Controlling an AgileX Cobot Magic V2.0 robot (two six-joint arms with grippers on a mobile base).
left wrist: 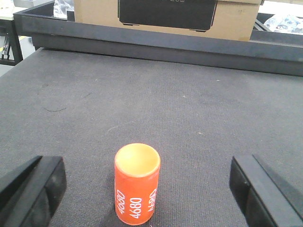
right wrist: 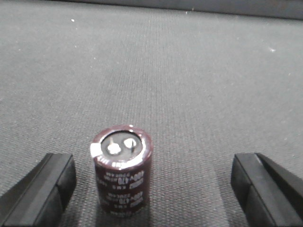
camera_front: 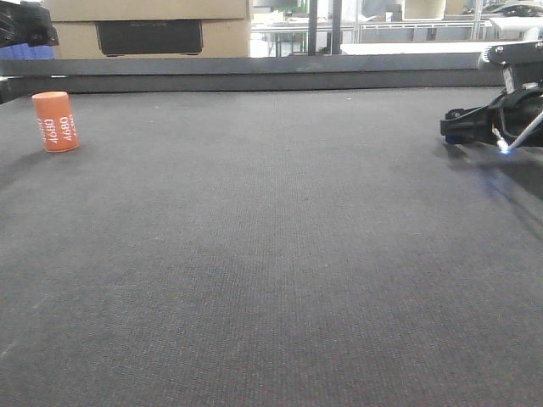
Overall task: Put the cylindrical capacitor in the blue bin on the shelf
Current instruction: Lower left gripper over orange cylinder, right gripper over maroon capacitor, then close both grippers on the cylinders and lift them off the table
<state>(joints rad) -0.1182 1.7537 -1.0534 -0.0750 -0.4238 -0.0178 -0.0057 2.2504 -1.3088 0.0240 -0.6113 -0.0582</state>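
**Front view.** An orange capacitor (camera_front: 56,121) is standing upright on the mat (camera_front: 271,271), far left. The right gripper (camera_front: 462,127) is sitting low at the far right. Its opening is not reading from here, and anything between its fingers is hidden. No blue bin or shelf is showing with certainty.

**Left wrist view.** The left gripper (left wrist: 147,182) is hanging with its fingers (left wrist: 35,189) spread wide and touching nothing. The orange capacitor (left wrist: 137,184) is standing centred between them, clear of both. Its top is looking plain orange. A box (left wrist: 165,16) is sitting beyond the mat's far rim.

**Right wrist view.** The right gripper (right wrist: 151,184) is likewise gaping, its fingers (right wrist: 40,189) empty. A dark capacitor (right wrist: 122,172) is standing upright between them, nearer the finger on the left, with two terminals facing up.

**Handling, as judged.** Both cans are appearing rigid and light. Their smooth printed sleeves are likely slippery. Being round and upright, they are prone to tipping or rolling if one finger is arriving first. Hold is best taken across the mid-body, with the jaws level and centred. The dark one's terminals are needing to stay clear of the pads. These views are not settling which of the two cans the task is meaning.
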